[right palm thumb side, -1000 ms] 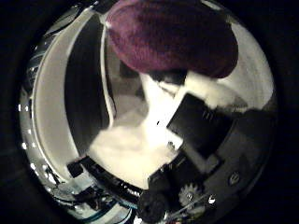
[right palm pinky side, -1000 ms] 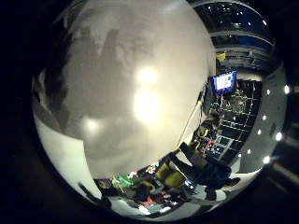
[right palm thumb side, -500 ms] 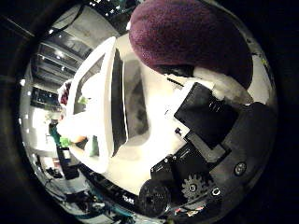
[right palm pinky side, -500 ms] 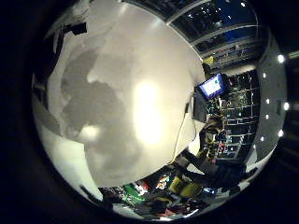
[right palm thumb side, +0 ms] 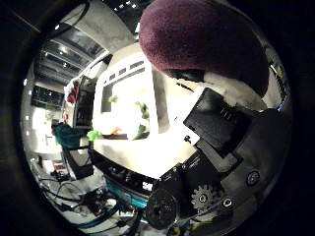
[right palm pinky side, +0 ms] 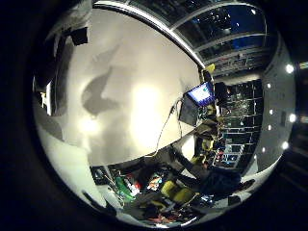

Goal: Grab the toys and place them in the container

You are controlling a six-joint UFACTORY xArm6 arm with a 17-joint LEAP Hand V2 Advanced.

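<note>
A maroon plush toy [right palm thumb side: 202, 44] fills much of the thumb side view, close against my palm. My right hand [right palm thumb side: 221, 142] is shut on it, and a white fingertip [right palm thumb side: 231, 88] presses its underside. Beyond it a white container [right palm thumb side: 123, 73] with slotted walls stands on the white table [right palm pinky side: 144, 96]. Small green toys [right palm thumb side: 142, 110] lie inside the container. Another green piece [right palm thumb side: 93, 133] sits at its edge; I cannot tell whether it is inside or outside. My hand is above the table, off to one side of the container.
The hand's shadow [right palm pinky side: 98, 91] falls on the bare tabletop. A lit monitor [right palm pinky side: 201, 94] stands at the table's far edge. Beyond the table lies a cluttered room with chairs and coloured items [right palm pinky side: 159, 185].
Both views have shifted: the hand has risen from the table and turned, bringing the whole container into sight. The maroon toy stays in the hand.
</note>
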